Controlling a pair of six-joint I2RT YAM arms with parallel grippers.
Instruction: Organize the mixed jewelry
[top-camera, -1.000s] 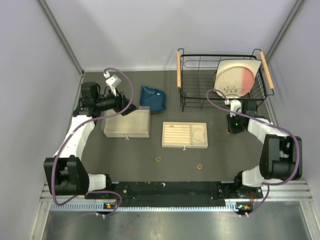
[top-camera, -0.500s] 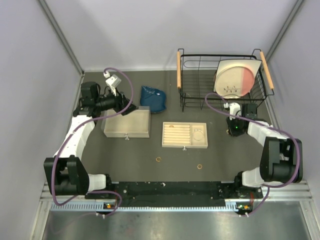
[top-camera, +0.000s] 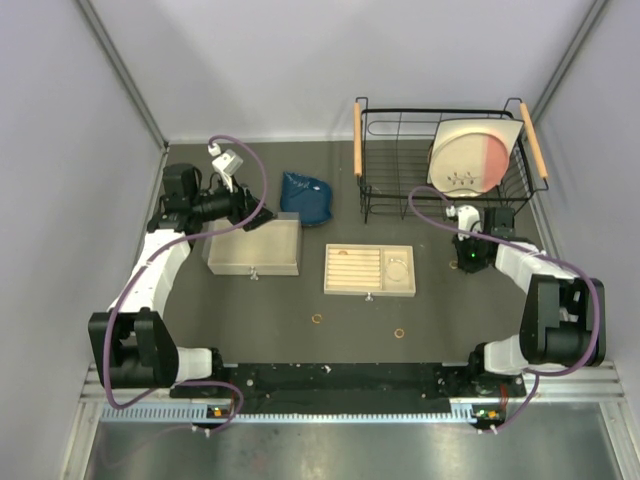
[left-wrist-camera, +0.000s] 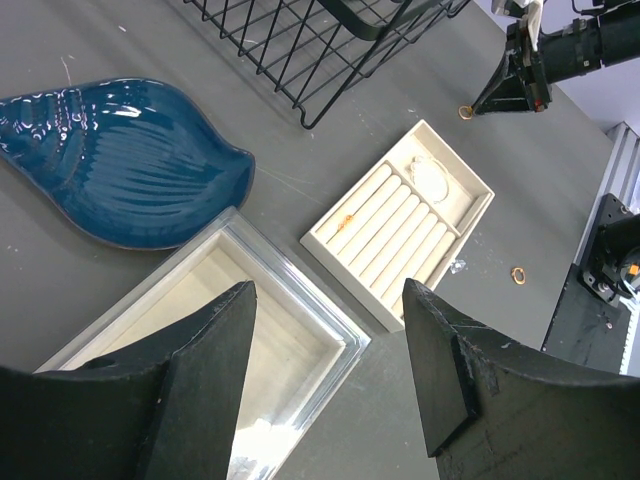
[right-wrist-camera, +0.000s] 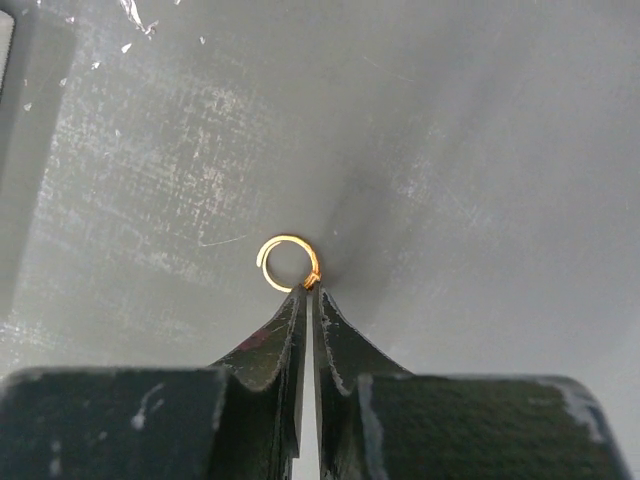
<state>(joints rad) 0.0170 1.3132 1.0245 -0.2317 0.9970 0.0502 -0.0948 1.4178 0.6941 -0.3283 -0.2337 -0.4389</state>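
My right gripper (right-wrist-camera: 311, 288) is shut, pinching a small gold ring (right-wrist-camera: 288, 263) by its edge, low over the dark table, right of the pale slotted tray (top-camera: 369, 287); it also shows in the top view (top-camera: 467, 266). The tray holds one gold ring (left-wrist-camera: 345, 218) in its slots and a thin silver hoop (left-wrist-camera: 430, 175) in its square compartment. Two more gold rings (top-camera: 317, 319) (top-camera: 399, 332) lie on the table in front of the tray. My left gripper (left-wrist-camera: 328, 290) is open and empty above the corner of an open wooden box (left-wrist-camera: 300, 300).
A blue dish (top-camera: 305, 196) lies behind the wooden box (top-camera: 255, 262). A black wire dish rack (top-camera: 440, 160) with a plate (top-camera: 470, 150) stands at the back right, just behind my right gripper.
My right arm has shifted slightly toward the tray with its gripper kept low. The left arm and the loose rings have not moved.
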